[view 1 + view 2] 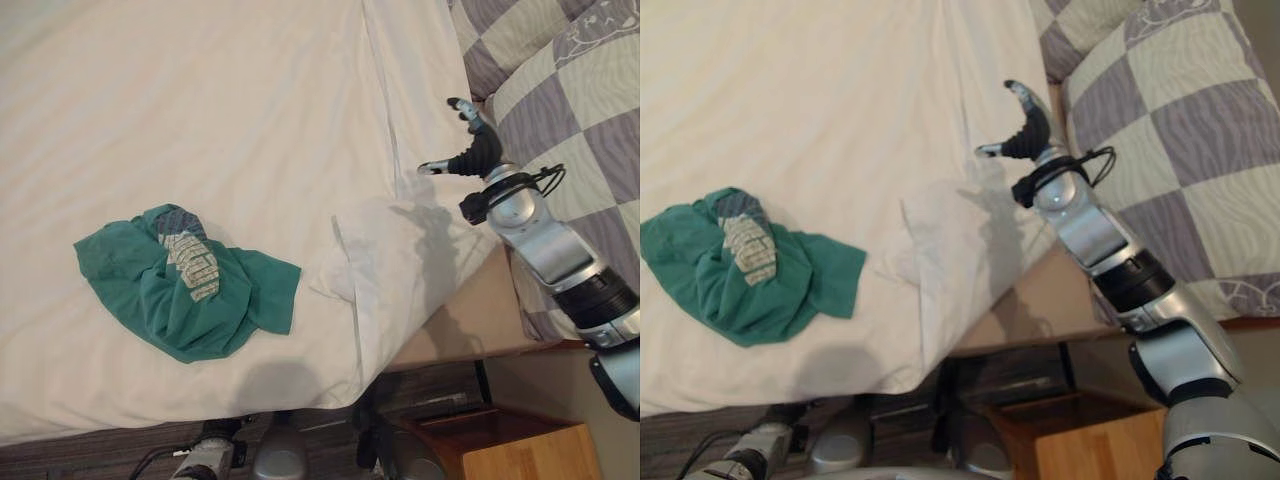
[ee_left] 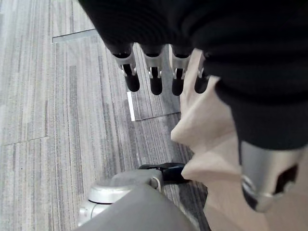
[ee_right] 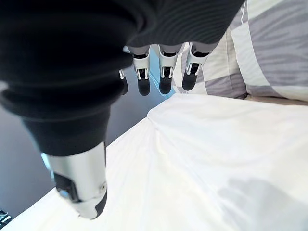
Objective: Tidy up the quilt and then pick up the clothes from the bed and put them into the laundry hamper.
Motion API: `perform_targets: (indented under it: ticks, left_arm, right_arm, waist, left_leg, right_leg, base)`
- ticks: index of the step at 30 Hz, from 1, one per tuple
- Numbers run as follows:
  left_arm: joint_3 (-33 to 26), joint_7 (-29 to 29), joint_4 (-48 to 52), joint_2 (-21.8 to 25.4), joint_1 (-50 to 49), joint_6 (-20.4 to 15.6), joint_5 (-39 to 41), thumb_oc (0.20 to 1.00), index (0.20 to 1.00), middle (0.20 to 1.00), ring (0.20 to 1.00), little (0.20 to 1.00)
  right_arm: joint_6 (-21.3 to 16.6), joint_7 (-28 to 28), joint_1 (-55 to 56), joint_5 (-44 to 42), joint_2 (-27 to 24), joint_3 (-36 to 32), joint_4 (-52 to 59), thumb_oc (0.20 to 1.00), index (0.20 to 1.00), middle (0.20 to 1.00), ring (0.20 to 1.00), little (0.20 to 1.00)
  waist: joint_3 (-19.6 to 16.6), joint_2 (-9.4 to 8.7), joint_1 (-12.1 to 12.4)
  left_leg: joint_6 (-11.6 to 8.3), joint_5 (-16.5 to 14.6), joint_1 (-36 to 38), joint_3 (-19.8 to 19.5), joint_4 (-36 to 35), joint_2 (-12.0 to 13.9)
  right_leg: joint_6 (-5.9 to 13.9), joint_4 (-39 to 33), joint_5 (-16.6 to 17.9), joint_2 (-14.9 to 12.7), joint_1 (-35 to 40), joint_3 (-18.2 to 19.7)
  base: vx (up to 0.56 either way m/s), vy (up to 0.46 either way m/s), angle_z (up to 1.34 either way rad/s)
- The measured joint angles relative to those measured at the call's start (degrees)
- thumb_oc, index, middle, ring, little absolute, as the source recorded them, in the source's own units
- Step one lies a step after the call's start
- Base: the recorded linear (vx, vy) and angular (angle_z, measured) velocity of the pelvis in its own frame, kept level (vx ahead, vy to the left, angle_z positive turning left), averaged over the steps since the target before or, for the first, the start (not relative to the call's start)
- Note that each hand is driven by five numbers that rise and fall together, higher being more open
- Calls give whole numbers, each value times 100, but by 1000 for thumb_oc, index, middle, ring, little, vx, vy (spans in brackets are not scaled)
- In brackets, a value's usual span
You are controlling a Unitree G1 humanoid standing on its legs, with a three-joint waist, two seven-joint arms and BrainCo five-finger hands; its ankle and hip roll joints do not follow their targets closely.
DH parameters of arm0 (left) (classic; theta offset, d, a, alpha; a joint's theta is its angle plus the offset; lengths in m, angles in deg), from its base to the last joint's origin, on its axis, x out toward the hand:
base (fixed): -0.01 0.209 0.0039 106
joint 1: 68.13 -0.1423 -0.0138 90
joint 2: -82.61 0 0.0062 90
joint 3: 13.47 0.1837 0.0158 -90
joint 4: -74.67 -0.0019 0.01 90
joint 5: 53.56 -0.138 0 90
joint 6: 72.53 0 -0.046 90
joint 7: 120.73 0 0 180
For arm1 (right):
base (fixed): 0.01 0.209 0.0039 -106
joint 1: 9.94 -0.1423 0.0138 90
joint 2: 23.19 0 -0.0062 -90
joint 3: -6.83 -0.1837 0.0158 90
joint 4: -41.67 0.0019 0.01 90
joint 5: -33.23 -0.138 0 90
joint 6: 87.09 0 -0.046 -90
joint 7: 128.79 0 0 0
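Quilt (image 1: 410, 255), white, turned back at bed's corner, not yet flat. Green clothes (image 1: 185, 280) bunched left of it, untouched. Right hand (image 1: 470, 140) above fold, fingers relaxed, empty. Left hand (image 2: 154, 72) low near floor, relaxed, empty.

Matt white cloth quilt (image 1: 200, 120); crumpled green cloth garment (image 1: 185, 280); checked woven pillow (image 1: 570, 90); smooth wooden nightstand (image 1: 510, 445).

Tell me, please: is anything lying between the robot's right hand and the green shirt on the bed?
Nothing solid does. Between the right hand and the green shirt lies only the white quilt, with a raised fold near the bed's edge. The hand hangs open above it.
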Motion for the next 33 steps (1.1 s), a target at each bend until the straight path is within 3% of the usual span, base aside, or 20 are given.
perform_targets:
  ticks: [6, 13, 20, 21, 22, 33]
  left_arm:
    - [34, -55, -2, 3, 133, 108, 2, 1000, 1000, 1000, 1000, 1000]
    - [32, -187, -6, 52, 309, 158, 10, 1000, 1000, 1000, 1000, 1000]
    - [33, -220, -15, 48, 457, 132, 58, 1000, 1000, 1000, 1000, 1000]
    - [34, -217, -10, 47, 489, 123, 58, 1000, 1000, 1000, 1000, 1000]
    - [34, -217, -11, 48, 514, 96, 58, 1000, 1000, 1000, 1000, 1000]
    - [30, -209, -45, 15, 517, -41, 50, 1000, 1000, 1000, 1000, 1000]
  right_arm:
    - [110, 268, 184, 413, 409, 334, -79, 1000, 1000, 1000, 1000, 1000]
    - [441, 452, 645, 669, 962, 621, -437, 1000, 1000, 1000, 1000, 1000]
    - [525, 547, 622, 1091, 1009, 742, -435, 1000, 1000, 1000, 1000, 1000]
    - [530, 551, 601, 1092, 1009, 743, -435, 451, 451, 451, 451, 451]
    - [534, 538, 589, 1099, 1008, 742, -433, 200, 200, 200, 200, 200]
    - [523, 309, 791, 1230, 777, 545, 19, 200, 200, 200, 200, 200]
  waist:
    - [97, -45, -6]
    - [449, -61, -25]
    - [580, -2, -10]
    - [595, 3, -14]
    - [598, 8, -17]
    - [677, 79, -62]
  left_leg:
    - [-37, -25, 73, -13, 0, 32]
    - [-39, 77, -238, -5, 1, 2]
    - [-13, 98, -253, 13, 0, 40]
    - [-25, 90, -283, 10, 0, 39]
    - [-51, 74, -337, 10, 1, 35]
    - [-30, 92, -323, 27, 1, 20]
  right_leg:
    - [3, -3, -3, 25, 88, -22]
    - [44, -3, 31, -1, -230, 0]
    - [45, -3, 32, 3, -246, -16]
    - [45, -4, 32, -1, -273, -20]
    - [45, -3, 32, -10, -325, -20]
    - [45, -4, 32, -20, -328, 4]
  base:
    - [0, 0, 0]
    - [-59, 26, 0]
    - [-29, 0, -1]
    - [0, 0, 0]
    - [0, 0, 0]
    - [0, 0, 0]
